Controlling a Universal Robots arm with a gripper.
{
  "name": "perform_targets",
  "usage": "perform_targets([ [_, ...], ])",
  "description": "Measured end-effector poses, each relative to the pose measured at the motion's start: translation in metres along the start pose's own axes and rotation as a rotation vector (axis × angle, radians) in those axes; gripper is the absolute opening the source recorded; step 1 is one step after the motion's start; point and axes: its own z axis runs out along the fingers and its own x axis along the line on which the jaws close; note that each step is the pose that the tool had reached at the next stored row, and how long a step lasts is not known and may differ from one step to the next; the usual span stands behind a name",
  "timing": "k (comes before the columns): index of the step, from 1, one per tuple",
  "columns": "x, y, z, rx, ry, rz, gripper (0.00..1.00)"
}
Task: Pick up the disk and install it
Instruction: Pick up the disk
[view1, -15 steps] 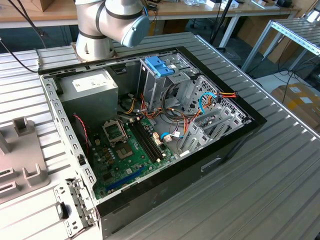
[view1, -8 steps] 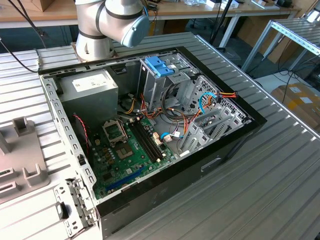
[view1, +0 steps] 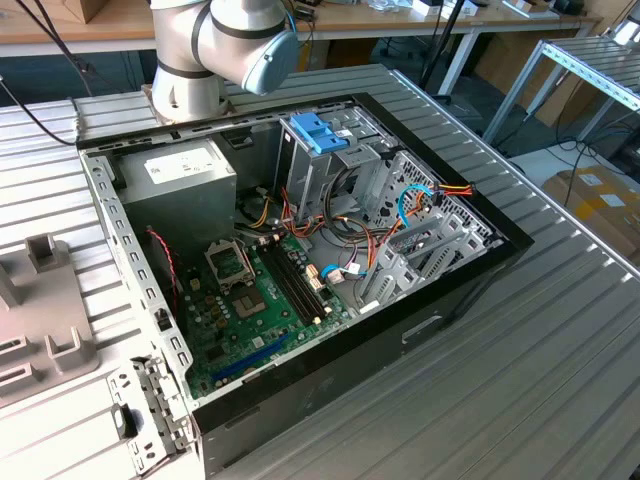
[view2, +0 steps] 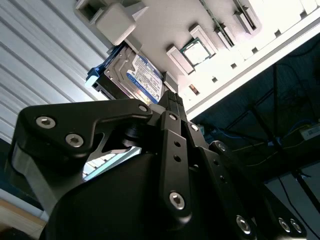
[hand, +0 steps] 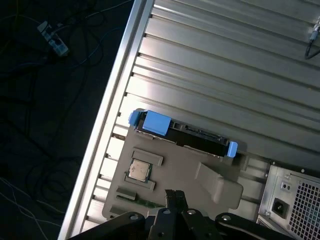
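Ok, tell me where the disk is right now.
In both wrist views the disk sits at the edge of the grey parts tray, close to the processor chip, with the tray resting on the ribbed metal table.

We see a ribbed metal table, a long wooden bench behind it, cardboard boxes at the exterior view's right, and a dark floor beside the table.
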Motion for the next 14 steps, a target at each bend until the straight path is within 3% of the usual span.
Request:
perform_targets([
  [14,0.0000,0.0000,0.0000,-0.0017,0.0029,-0.068,0.11],
])
